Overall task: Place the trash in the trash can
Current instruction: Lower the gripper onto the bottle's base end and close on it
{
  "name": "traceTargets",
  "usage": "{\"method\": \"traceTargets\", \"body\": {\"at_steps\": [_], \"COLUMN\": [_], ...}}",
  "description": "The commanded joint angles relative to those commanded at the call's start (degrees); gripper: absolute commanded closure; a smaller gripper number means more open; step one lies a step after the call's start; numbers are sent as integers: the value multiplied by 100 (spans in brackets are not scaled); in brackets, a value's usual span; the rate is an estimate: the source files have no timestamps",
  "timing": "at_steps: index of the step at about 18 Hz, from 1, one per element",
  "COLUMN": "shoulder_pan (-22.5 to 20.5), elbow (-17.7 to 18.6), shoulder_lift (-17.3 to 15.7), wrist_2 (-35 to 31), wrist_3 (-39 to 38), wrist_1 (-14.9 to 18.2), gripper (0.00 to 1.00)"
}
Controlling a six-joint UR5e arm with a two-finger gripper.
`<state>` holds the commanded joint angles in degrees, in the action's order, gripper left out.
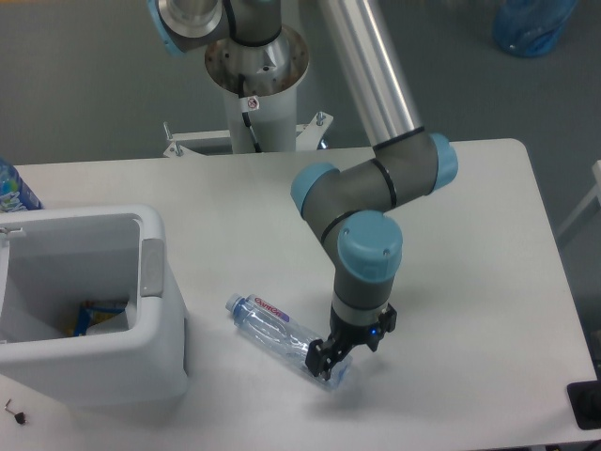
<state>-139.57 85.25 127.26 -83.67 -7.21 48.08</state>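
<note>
no text can be read with certainty. the clear bottle lying on the table carries a red-purple label near its blue cap, lettering too small to make out. a small white sticker with a red mark sits on the robot's base column, illegible. the packet inside the white bin shows yellow and blue print, unreadable. a blue-and-white bottle label at the left edge is blurred.
</note>
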Motion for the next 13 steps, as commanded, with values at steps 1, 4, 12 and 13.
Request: {"method": "traceTargets", "body": {"at_steps": [1, 4, 12, 13], "shoulder_pan": [9, 35, 88, 88], "elbow": [0, -9, 18, 26], "shoulder_lift": [18, 97, 185, 185], "wrist_2": [0, 0, -35, -35], "wrist_3": [0, 9, -9, -9], "wrist_1": [0, 0, 0, 0], "gripper": [0, 0, 0, 1]}}
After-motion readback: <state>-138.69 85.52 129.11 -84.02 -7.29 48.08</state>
